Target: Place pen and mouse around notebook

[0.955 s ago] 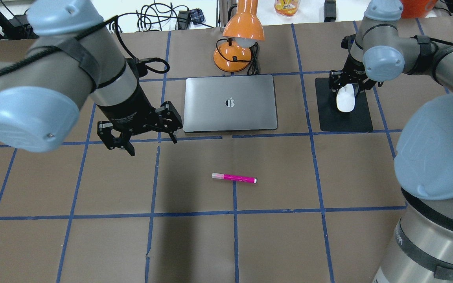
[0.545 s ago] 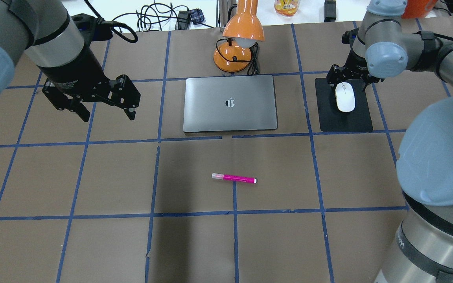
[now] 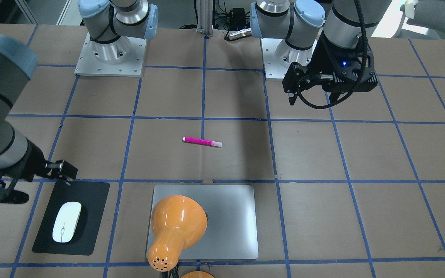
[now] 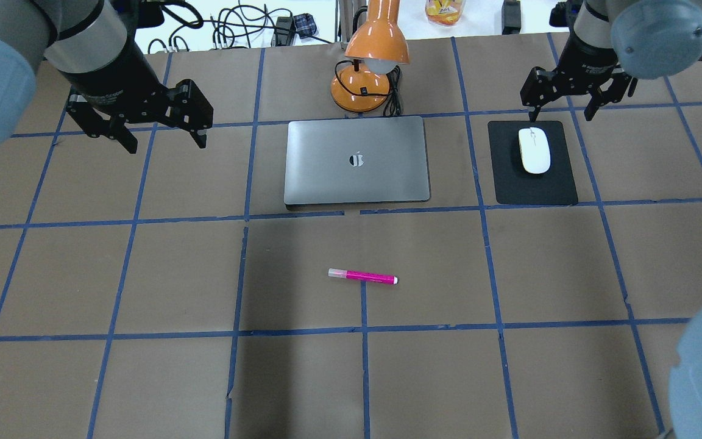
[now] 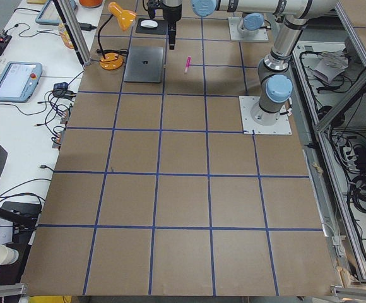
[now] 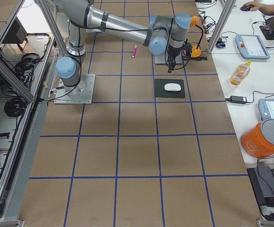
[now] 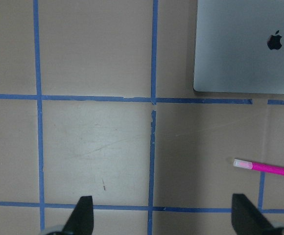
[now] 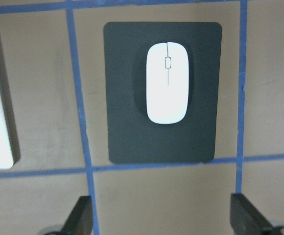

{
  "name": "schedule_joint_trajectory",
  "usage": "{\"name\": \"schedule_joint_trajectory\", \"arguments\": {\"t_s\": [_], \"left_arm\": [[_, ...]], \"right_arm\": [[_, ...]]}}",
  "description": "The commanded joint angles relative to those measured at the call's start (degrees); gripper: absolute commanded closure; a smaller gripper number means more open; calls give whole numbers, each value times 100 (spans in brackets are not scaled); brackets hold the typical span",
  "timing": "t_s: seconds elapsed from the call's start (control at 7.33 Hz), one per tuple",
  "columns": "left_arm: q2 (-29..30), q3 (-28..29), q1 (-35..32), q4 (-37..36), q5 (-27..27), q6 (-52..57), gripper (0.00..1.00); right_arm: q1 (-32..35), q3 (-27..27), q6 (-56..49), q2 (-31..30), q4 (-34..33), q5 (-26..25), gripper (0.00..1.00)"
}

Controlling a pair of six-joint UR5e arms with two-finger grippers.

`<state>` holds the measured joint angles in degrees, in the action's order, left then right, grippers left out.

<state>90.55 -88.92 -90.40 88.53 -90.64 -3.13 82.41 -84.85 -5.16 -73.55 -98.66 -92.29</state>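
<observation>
1. in the overhead view you see the left gripper (image 4: 165, 142) hanging above the worktop (image 4: 144, 378), left of the notebook (image 4: 357, 160), its fingers (image 4: 195, 122) spread wide and empty. the right gripper (image 4: 561, 114) hangs over the far edge of the black mouse mat (image 4: 509, 183), fingers wide and empty too. the mouse (image 4: 534, 150) lies on that mat, right of the notebook and apart from it. the pen (image 4: 362, 276) lies flat on the worktop on the robot's side of the notebook, well apart from it. an orange desk lamp (image 4: 369, 67) stands just beyond the notebook.
2. in the front-facing view the lamp's shade covers part of the notebook.
3. both side views show the fingers too small for you to judge.
4. in the left wrist view the fingertips sit far apart with bare worktop between; the notebook's corner is upper right, the pen lower right.
5. in the right wrist view the mouse lies mid-mat, clear of the wide fingertips.
</observation>
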Motion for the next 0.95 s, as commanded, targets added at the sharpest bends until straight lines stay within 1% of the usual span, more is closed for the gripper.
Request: {"name": "schedule_joint_trajectory", "arguments": {"t_s": [0.0,0.14,0.41,0.55,0.82], "left_arm": [[50,15,-30,-64,20,-47,0],[33,-11,-39,-64,46,-47,0],[6,-11,-39,-64,46,-47,0],[-2,-37,-39,-64,46,-47,0],[-20,-64,-39,-64,55,-47,0]], "right_arm": [[284,-145,330,-1035,1055,0,0],[362,-190,471,-1248,1390,18,0],[792,-260,988,-1338,1411,18,0],[759,-356,912,-1329,1385,0,0],[689,-375,877,-1434,1420,-26,0]]}}
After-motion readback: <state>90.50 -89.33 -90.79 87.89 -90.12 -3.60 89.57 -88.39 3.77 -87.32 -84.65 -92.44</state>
